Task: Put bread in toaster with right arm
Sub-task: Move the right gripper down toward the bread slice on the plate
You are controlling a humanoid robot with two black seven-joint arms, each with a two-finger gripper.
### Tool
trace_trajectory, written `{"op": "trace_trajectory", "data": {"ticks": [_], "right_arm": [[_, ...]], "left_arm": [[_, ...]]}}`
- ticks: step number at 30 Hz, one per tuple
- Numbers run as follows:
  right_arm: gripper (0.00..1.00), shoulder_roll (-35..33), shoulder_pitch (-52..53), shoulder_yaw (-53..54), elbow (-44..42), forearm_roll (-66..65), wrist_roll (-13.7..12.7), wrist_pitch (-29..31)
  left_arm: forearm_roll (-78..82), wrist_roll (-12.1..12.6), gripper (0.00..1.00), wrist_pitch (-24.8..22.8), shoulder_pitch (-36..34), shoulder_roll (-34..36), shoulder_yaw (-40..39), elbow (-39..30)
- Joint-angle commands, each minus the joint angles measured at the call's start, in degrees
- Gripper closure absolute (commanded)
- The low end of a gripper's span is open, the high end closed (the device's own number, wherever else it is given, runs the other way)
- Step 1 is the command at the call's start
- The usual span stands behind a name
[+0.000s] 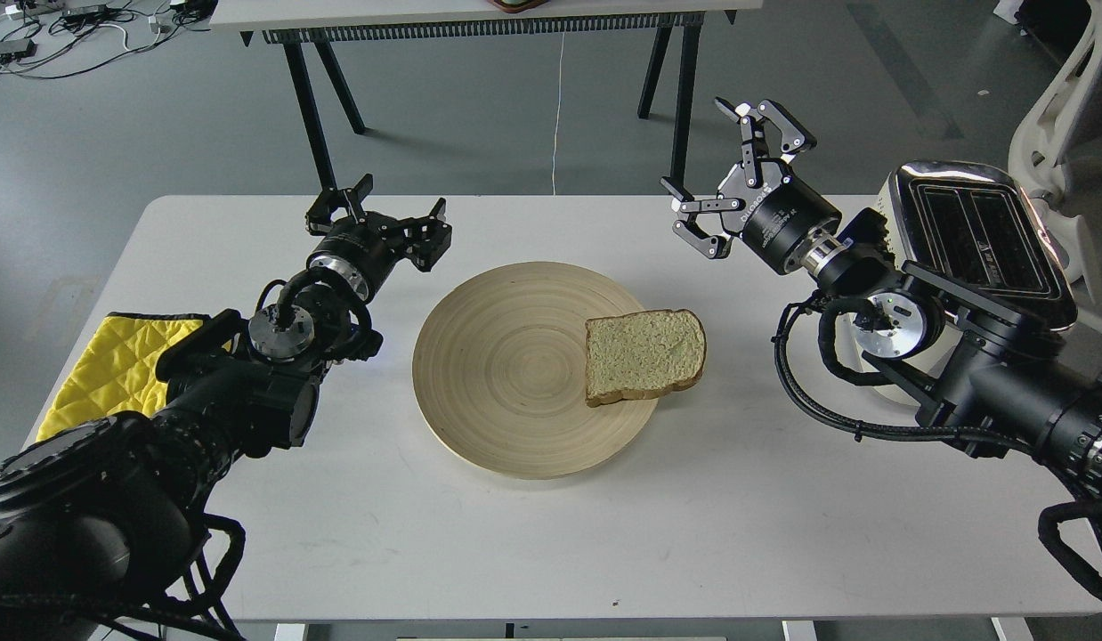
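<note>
One slice of bread [644,356] lies flat on the right side of a single round wooden plate [506,374], its right edge reaching out over the plate's rim. The slice is roughly square, pale tan and speckled, with a thin darker brown crust and one gently rounded side. The plate is light bamboo-coloured, shallow, with fine concentric rings across its surface. It sits near the middle of a white, smooth table [551,543] with rounded corners.

One toaster [983,240] stands at the table's far right edge. It has a shiny chrome top, two long black slots and a cream-white body, partly hidden behind the right arm [960,356].

Two black robot arms reach in, one from each side. The right arm is jointed, with a silver round cap and looping black cables. Its gripper [738,174] hovers above the table, beyond and to the right of the bread, clear of it; the open-frame fingers [698,236] are spread wide and hold nothing. The left gripper [377,214] hovers left of the plate, its stubby black fingers parted and empty.

One yellow quilted cloth [115,369] lies at the table's left edge, partly under the left arm. Beyond the table is grey floor and a second table [480,13] on black legs.
</note>
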Motion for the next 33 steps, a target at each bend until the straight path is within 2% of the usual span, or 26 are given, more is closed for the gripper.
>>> {"op": "trace_trajectory", "data": {"ticks": [1, 5, 9, 12, 22, 33], "right_arm": [[0.02, -0.3, 2.1, -0.2, 1.3, -6.4, 0.0, -5.2], [0.02, -2.8, 3.7, -0.6, 5.9, -13.9, -0.6, -13.0], [0.02, -3.5, 3.9, -1.3, 9.6, -24.5, -7.1, -20.9], [0.02, -4.3, 3.9, -2.3, 11.1, -30.4, -9.3, -24.1], [0.02, -8.8, 4.0, -16.4, 14.9, -32.7, -9.6, -33.7], [0.02, -10.9, -0.5, -18.5, 18.9, -32.7, -10.4, -35.0]], "left_arm": [[0.0, 0.0, 0.0, 0.0, 0.0, 0.0, 0.0, 0.0], [0.0, 0.0, 0.0, 0.0, 0.0, 0.0, 0.0, -0.1], [0.0, 0.0, 0.0, 0.0, 0.0, 0.0, 0.0, 0.0], [0.0, 0.0, 0.0, 0.0, 0.0, 0.0, 0.0, 0.0], [0.0, 0.0, 0.0, 0.0, 0.0, 0.0, 0.0, 0.0], [0.0, 0.0, 0.0, 0.0, 0.0, 0.0, 0.0, 0.0]]}}
